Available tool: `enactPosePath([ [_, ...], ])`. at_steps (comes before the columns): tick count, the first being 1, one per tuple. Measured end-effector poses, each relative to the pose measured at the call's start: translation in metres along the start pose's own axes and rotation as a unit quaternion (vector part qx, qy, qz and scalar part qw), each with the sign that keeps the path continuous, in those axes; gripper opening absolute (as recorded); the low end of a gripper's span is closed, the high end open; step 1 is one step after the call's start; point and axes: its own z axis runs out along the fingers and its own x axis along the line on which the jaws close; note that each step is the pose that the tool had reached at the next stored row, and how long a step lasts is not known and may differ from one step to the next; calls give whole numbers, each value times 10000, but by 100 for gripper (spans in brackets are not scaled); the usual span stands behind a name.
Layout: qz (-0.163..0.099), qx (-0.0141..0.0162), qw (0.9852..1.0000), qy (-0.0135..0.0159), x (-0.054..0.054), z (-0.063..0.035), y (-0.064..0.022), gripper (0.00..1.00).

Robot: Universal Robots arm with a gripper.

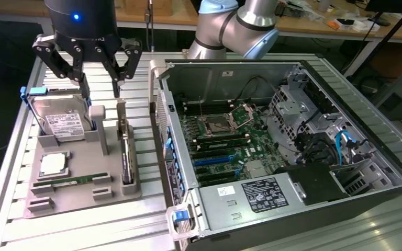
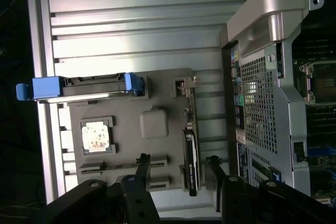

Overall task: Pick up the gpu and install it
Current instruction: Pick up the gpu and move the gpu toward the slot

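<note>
over the grey holder tray (image 1: 82, 194), the gripper (image 1: 102, 91) hangs wide open and empty, fingers either side of the gpu (image 1: 126, 157), which stands on edge in its slot, apparently for easy pinching, beside the open computer case (image 1: 222, 73).

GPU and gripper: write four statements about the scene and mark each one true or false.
1. The gpu stands on edge in the gray holder. True.
2. The gripper is shut on the gpu. False: it is open above the gpu and holds nothing.
3. The hard drive lies inside the computer case. False: it stands in the holder, to the exterior view's left of the gpu.
4. The computer case is open, with its motherboard showing. True.
</note>
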Motion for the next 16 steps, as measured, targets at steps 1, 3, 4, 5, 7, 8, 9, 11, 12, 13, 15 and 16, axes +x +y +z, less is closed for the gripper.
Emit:
enactPosePath([
  [1,0,0,10000,0,-1,-1,-14,54],
  [3,0,2,10000,-1,-4,-2,-57,54],
  [4,0,3,10000,-1,-5,2,-66,54],
  [5,0,2,10000,-1,-5,13,-70,54],
  [7,0,3,10000,-1,-4,68,-77,54],
  [8,-1,3,10000,-1,-5,93,-84,54],
  [9,0,3,10000,-1,-5,115,-96,54],
  [11,0,6,10000,0,-7,159,-146,54],
  [12,0,6,10000,-1,-8,178,-171,54],
  [13,0,5,10000,-1,-10,197,-186,54],
  [15,0,6,10000,-1,-11,230,-210,54],
  [16,0,6,10000,0,-14,249,-229,54],
])
